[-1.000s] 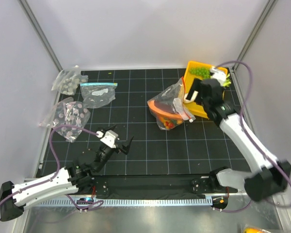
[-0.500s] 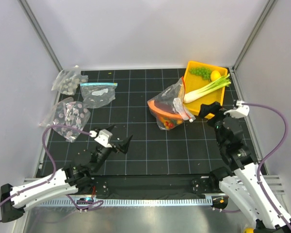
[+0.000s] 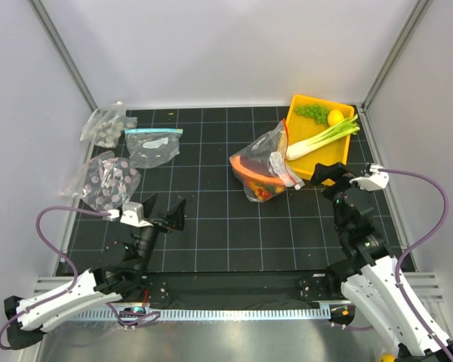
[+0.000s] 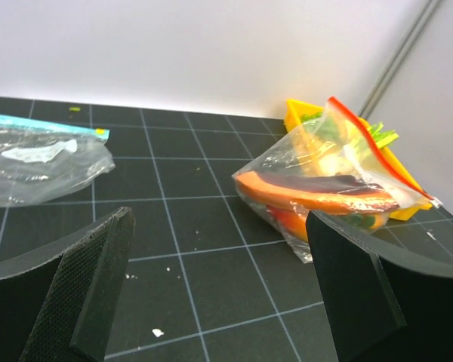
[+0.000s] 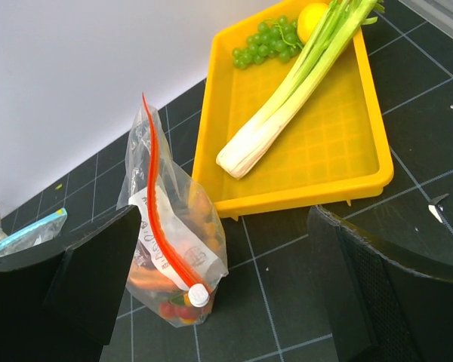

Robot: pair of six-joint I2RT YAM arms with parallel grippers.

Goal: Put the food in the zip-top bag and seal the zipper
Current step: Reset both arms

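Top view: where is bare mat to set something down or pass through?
Bare mat: the centre strip between the blue-strip bag and the zip-top bag, and the near row between left gripper and right gripper. Crowded: left edge with dotted-piece bags; far right, bag beside yellow tray.

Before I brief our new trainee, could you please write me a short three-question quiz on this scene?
1. True or false: the zip-top bag lies inside the yellow tray.
2. What is in the tray? A) leek, grapes, lemon; B) carrots; C) nothing.
3. What do the left fingers and right fingers hold?
Key: 1 false, it is beside the tray; 2 A; 3 nothing, both are open.
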